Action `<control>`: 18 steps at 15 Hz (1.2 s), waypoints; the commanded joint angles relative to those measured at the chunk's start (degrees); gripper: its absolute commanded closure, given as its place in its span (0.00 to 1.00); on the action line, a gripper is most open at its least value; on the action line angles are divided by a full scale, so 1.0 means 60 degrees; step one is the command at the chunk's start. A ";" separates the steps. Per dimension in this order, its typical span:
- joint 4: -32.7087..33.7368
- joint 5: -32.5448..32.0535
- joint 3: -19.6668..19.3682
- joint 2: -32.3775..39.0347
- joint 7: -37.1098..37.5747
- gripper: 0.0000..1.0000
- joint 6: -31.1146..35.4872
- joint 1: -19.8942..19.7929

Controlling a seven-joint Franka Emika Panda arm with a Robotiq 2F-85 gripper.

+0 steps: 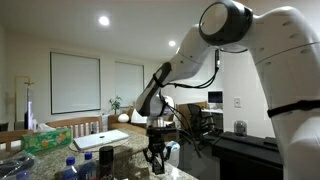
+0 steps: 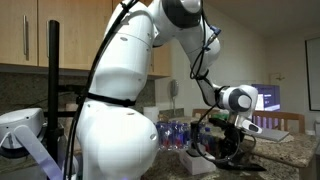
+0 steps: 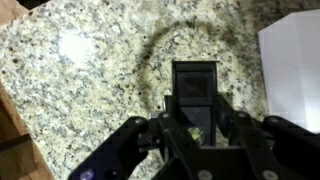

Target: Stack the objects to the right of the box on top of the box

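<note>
The black bar (image 3: 195, 90) is slim, flat and kinda glossy. It points away from the wrist cam over the speckled granite desk (image 3: 90, 80), with its near end pinched in the pincer (image 3: 195, 118). Can't tell if it's touching the desk. The white box (image 3: 293, 70) sits near its right side, cut off by the frame edge.

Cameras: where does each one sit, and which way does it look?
Exterior view: low on the counter, facing the windows; the white arm swoops in from the right, with the hand hanging down.
Exterior view: close behind the robot's big white body, looking past it to the hand.
Wrist view: on the wrist, looking straight down at the counter; the hand is closed around a dark object, with a white box nearby.
Shared: both exterior views show the blue-capped bottles.
</note>
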 commanded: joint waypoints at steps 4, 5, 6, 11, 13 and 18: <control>-0.0674 -0.1359 0.0802 -0.3330 0.2645 0.82 0.0769 0.0575; -0.0490 -0.1855 0.1131 -0.3631 0.3138 0.82 0.0706 0.0659; -0.0236 -0.2327 0.1475 -0.3851 0.3556 0.82 0.0497 0.0725; 0.0634 -0.3784 0.2867 -0.4115 0.4808 0.82 0.0193 0.0902; 0.0755 -0.3925 0.3086 -0.4032 0.4884 0.82 0.0206 0.0967; 0.0863 -0.2788 0.3090 -0.3411 0.3573 0.82 -0.0596 0.1378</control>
